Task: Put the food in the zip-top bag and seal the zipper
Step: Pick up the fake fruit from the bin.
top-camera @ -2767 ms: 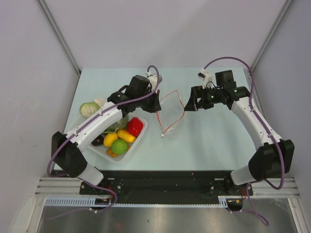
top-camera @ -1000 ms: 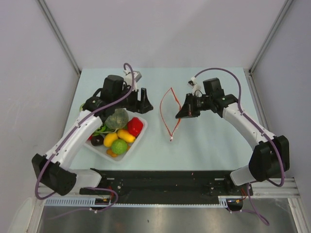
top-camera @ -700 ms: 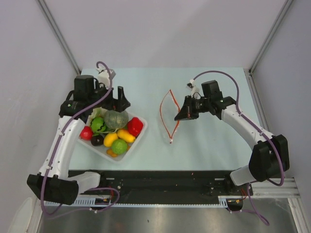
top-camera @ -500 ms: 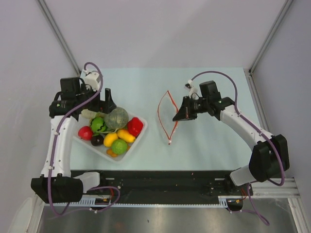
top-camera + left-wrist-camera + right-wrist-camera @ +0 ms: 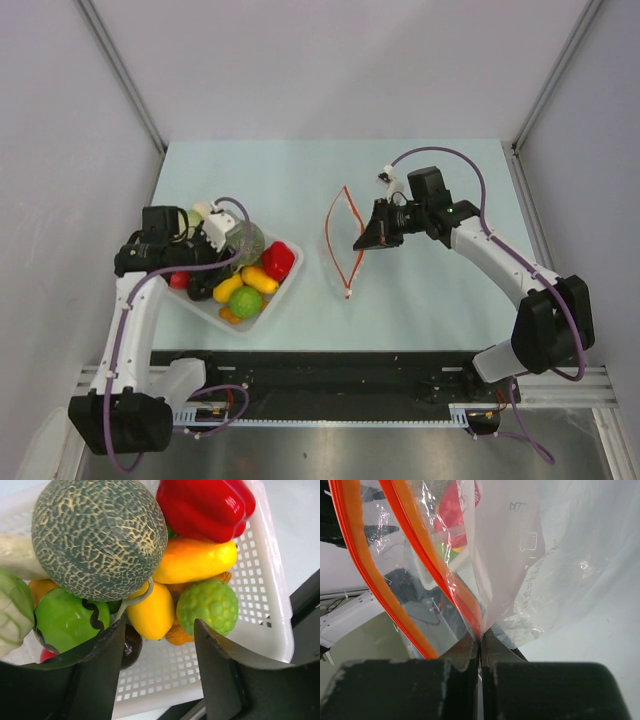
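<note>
In the top view the zip-top bag stands upright mid-table, its orange-red zipper spread in an open loop. My right gripper is shut on the bag's rim; the right wrist view shows its jaws pinched on the plastic beside the zipper. The food lies in a white perforated tray: a mottled grey-green ball, a pale cabbage at the left edge and a bumpy bright green fruit. My left gripper hangs open just above the tray's near side, with nothing between its fingers.
The tray also holds a red pepper, a yellow lemon, an orange piece, a smooth green fruit and a dark one. The left arm runs along the table's left edge.
My left arm has swung away from the bag, left and back over the tray, and its jaws have opened. The right gripper has carried the bag slightly left.
</note>
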Robot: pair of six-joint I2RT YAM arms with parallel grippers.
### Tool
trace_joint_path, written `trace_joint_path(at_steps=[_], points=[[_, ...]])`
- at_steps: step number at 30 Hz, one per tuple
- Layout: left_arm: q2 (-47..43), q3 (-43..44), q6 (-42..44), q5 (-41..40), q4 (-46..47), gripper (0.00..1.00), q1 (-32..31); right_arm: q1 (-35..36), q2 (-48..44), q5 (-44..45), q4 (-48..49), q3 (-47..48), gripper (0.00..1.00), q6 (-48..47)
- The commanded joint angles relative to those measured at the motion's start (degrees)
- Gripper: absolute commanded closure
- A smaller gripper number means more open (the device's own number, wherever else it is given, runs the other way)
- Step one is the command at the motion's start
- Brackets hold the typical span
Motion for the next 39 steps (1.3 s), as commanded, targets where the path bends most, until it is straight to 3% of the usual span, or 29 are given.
trace_joint_path(at_steps=[1, 3, 8, 18, 23, 27, 39], points=[[-3.5, -5.2, 14.4, 3.5, 2.3, 0.42, 0.7, -0.1, 0.4, 0.6, 0.4, 1.7, 1.00, -0.6], [-4.8, -8.9, 18.3, 3.7, 3.7, 0.50, 1.1, -0.2, 0.4, 0.5, 0.1, 1.7, 1.00, -0.9], [-6.7, -14.5, 34.8, 8.8, 5.9, 0.54, 4.9, -0.3, 0.9, 0.5, -0.1, 1.7, 1.00, -1.1], [-1.6, -18.2, 42.6, 14.9, 16.1, 0.62, 7.1, -1.0, 1.6, -0.1, -0.5, 2.1, 1.00, -0.9], [-1.9, -22.1, 49.4, 15.2, 16.1, 0.65, 7.2, -1.3, 2.1, -0.1, -0.8, 2.4, 1.00, -1.1], [-3.7, -26.0, 46.9, 14.8, 24.4, 0.65, 7.1, -1.6, 2.3, -0.2, -0.9, 2.3, 1.00, -1.1], [-3.5, -30.4, 42.8, 12.7, 34.1, 0.65, 7.2, -1.5, 2.8, -0.9, -0.5, 2.2, 1.00, -0.8]])
